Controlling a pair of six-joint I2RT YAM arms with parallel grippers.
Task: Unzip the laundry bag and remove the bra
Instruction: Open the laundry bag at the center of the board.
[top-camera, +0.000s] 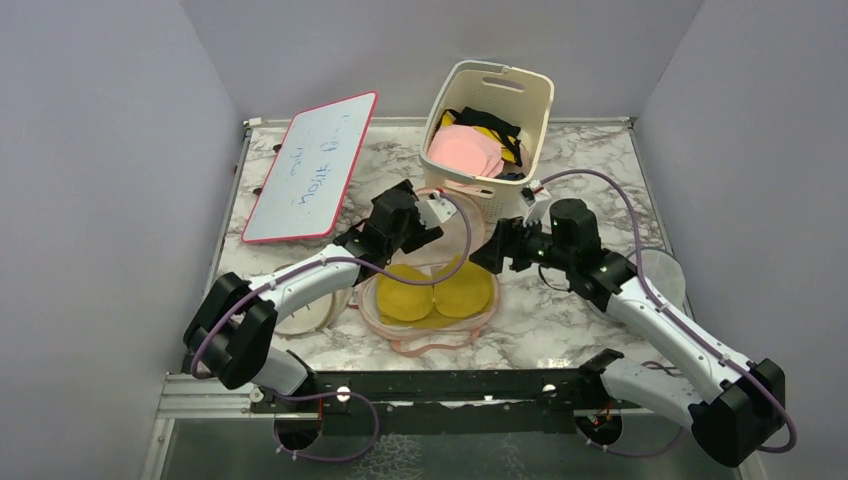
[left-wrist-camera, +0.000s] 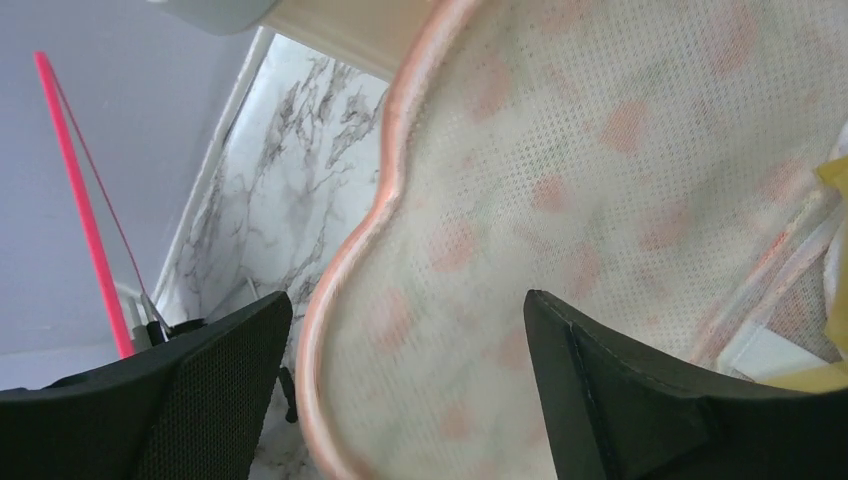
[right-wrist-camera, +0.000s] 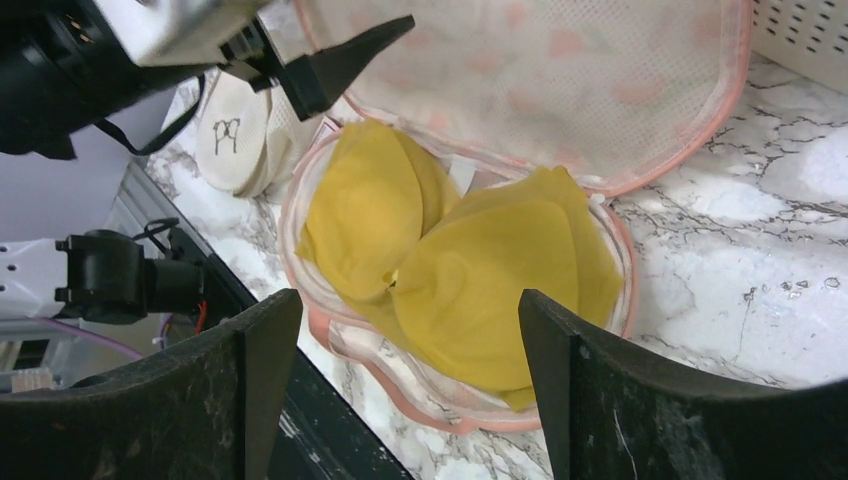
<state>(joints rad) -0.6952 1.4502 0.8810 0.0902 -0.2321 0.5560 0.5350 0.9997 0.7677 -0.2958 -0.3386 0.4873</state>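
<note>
The laundry bag (top-camera: 375, 318) lies open at the table's front middle. Its upper flap (top-camera: 458, 215) stands tilted back toward the basket. The mustard-yellow bra (top-camera: 435, 292) lies cups-up in the lower half. My left gripper (top-camera: 428, 232) is open beside the flap. In the left wrist view the flap's pink edge and mesh lining (left-wrist-camera: 560, 150) sit between its wide-open jaws (left-wrist-camera: 405, 380). My right gripper (top-camera: 492, 250) is open and empty just right of the bag. In the right wrist view it (right-wrist-camera: 405, 370) hovers above the bra (right-wrist-camera: 470, 260) and the flap (right-wrist-camera: 560, 70).
A cream slotted basket (top-camera: 535, 90) with pink (top-camera: 465, 150) and black garments stands behind the bag. A red-framed whiteboard (top-camera: 312, 165) lies at the back left. White round mesh cases sit at the left (top-camera: 305, 310) and the right (top-camera: 665, 270).
</note>
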